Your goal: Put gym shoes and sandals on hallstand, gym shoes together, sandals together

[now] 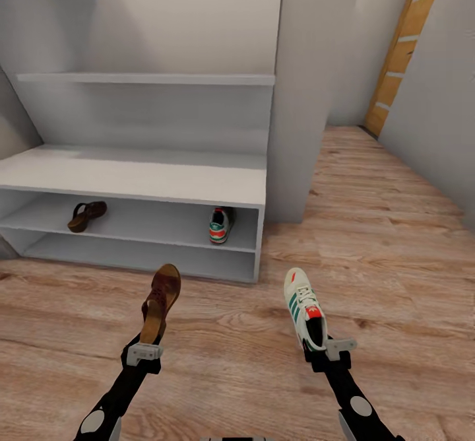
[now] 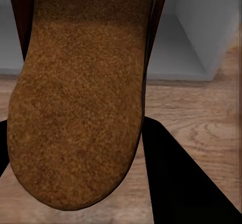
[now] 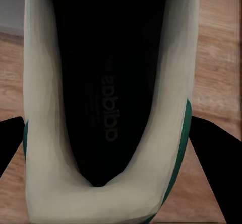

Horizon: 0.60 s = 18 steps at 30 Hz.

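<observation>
Soft, even, bright rendered light; faint shadows, slightly blurry wrist close-ups.

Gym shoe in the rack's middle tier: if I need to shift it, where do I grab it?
Take the gym shoe by its heel collar, coming straight in from the rack's open front. Its heel faces outward, and the top board above blocks any approach from overhead.

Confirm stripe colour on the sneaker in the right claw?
Green stripes on the sneaker, clearest in the head view.
</observation>
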### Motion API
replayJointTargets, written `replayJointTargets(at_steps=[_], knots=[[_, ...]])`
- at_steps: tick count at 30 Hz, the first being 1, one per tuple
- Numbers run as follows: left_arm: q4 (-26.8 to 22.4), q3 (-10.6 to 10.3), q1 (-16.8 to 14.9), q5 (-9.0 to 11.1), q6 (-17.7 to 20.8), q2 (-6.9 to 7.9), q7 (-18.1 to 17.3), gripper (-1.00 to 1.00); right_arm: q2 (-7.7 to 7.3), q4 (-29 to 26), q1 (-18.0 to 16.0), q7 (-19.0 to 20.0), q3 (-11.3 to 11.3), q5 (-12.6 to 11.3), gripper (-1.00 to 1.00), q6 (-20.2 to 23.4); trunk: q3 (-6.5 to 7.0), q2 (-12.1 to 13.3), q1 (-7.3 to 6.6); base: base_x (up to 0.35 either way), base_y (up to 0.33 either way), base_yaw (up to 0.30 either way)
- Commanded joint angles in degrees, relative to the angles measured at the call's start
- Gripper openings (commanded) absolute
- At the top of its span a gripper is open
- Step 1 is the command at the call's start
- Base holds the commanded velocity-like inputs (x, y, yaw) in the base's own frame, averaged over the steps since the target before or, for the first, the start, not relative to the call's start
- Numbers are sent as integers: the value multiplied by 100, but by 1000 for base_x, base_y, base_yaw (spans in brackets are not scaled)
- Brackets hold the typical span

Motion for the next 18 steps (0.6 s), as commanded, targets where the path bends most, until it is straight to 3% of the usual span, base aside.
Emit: replayJointTargets(at_steps=[1,18], knots=[[-2,43,-4,-78,-30,-10,-35,-100,-4,4,-3,-32,16,37,-100,-11,-6,-2,-1,0,0,-125],[-2,38,-4,-78,-31,-10,-35,-100,1,4,-5,-180,22,46,-100,-19,-9,-2,-1,0,0,-25]])
